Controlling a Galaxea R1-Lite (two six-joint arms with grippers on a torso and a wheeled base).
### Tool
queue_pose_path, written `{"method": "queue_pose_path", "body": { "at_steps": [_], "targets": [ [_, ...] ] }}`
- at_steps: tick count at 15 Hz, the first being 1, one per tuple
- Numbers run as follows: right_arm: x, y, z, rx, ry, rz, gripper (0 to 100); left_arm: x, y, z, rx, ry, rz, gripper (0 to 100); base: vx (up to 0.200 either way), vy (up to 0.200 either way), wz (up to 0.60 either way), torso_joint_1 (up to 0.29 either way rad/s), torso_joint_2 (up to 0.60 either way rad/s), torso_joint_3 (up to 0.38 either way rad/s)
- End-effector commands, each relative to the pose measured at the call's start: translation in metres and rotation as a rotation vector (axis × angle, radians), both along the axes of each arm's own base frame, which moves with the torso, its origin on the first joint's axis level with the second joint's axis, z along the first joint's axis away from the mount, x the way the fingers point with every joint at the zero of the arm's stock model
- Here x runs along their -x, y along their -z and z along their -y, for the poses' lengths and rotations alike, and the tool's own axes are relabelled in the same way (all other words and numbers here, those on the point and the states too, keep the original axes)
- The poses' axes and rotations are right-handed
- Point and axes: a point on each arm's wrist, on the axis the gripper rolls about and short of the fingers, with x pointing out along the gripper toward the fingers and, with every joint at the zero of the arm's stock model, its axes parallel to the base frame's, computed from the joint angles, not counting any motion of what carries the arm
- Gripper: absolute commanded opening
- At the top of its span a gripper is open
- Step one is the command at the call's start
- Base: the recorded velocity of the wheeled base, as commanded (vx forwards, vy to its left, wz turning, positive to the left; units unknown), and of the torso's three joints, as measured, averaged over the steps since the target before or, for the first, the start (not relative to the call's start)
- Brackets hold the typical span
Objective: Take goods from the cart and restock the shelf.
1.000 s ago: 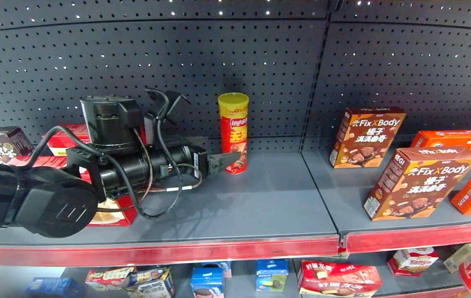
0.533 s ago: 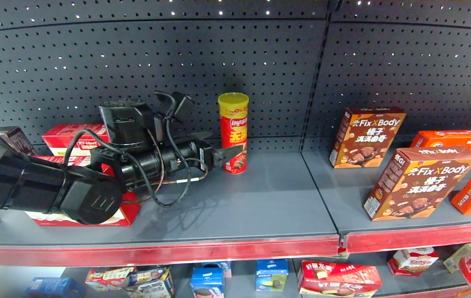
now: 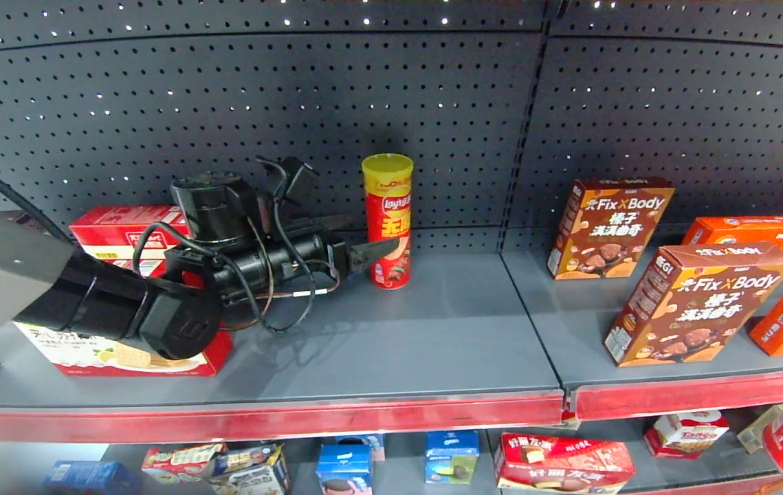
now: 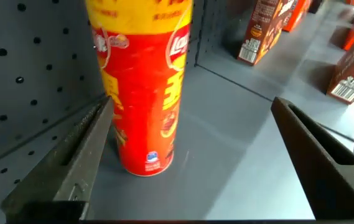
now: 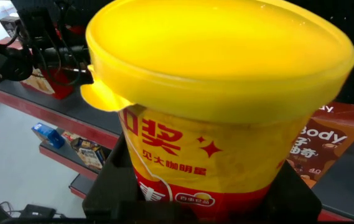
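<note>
Standing upright at the back of a grey shelf (image 3: 432, 337), a red chip can (image 3: 388, 220) with a yellow lid sits close to the black pegboard wall (image 3: 432, 103). The left gripper (image 3: 374, 232) is level with the can's lower half, its jaws spread wide. The can stands just past the fingertips, closer to one finger than the other. Whether that finger touches it is unclear. Red boxes (image 3: 123, 230) sit behind and beneath the left arm. Brown biscuit boxes (image 3: 608, 227) and orange boxes (image 3: 742, 230) stand well apart on the next shelf section. The right gripper (image 5: 204, 199), low at the right edge, has its jaws clamped around the body of a second chip can (image 5: 220, 106), also red with a yellow lid. Small packets line the lower shelf (image 3: 391, 474).
</note>
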Motion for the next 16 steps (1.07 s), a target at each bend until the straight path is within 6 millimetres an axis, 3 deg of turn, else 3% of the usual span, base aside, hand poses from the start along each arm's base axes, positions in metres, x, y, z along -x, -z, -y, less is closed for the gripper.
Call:
{"method": "queue_pose_path", "body": {
  "at_steps": [1, 8, 16],
  "targets": [
    [0.0, 0.0, 0.0, 0.0, 0.0, 0.0, 0, -0.008, 0.01, -0.002, -0.002, 0.01, -0.012, 100, 0.0, 0.0, 0.0, 0.0, 0.0, 0.0],
    [-0.007, 0.0, -0.004, 0.013, -0.003, -0.021, 0, -0.027, 0.015, -0.001, 0.02, 0.102, 0.056, 100, 0.0, 0.0, 0.0, 0.0, 0.0, 0.0],
    [-0.007, 0.0, -0.005, 0.013, -0.013, -0.021, 0, -0.045, -0.006, 0.006, 0.022, 0.107, 0.064, 100, 0.0, 0.0, 0.0, 0.0, 0.0, 0.0]
  ]
}}
